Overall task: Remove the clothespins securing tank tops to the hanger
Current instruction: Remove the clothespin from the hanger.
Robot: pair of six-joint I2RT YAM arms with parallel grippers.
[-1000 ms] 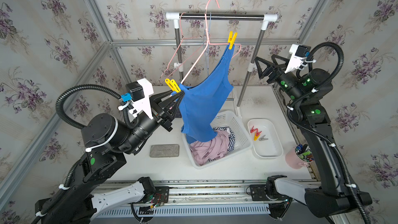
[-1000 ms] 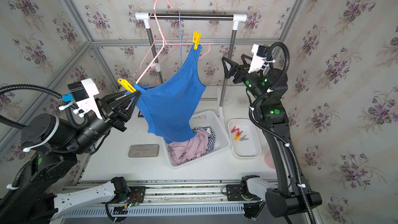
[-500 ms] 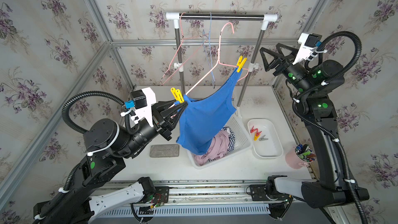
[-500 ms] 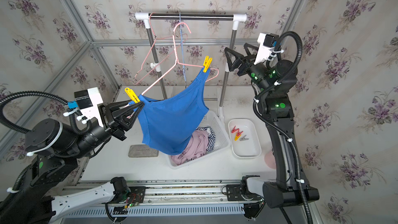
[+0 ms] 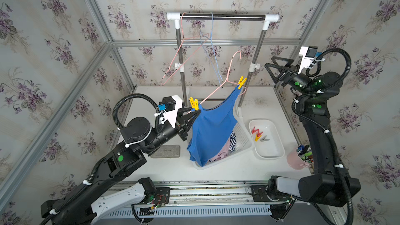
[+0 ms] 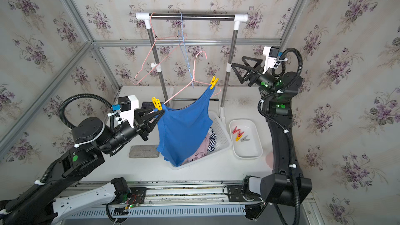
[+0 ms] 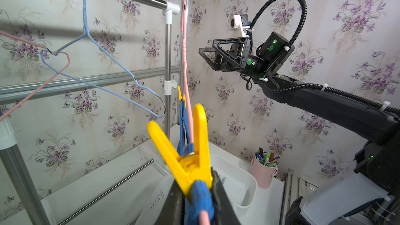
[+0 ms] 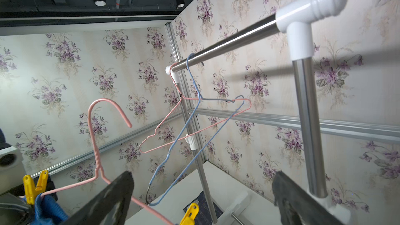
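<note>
yellow clothespins (image 5: 194,104) hold blue tank top (image 5: 213,130) on pink hanger (image 5: 229,73)

one sits just above the left pincer (image 5: 198,112), whose jaws are clamped on the pink hanger's strap-wrapped end. the second clothespin (image 5: 241,82) bites the other strap, nearer the right pincer (image 5: 270,74), whose jaws stand wide apart, empty.

The pink hanger (image 5: 228,73) with the blue top (image 5: 214,130) is now lower and away from the rail (image 5: 223,16), and the left gripper (image 5: 198,112) holding it is lower too.
</note>
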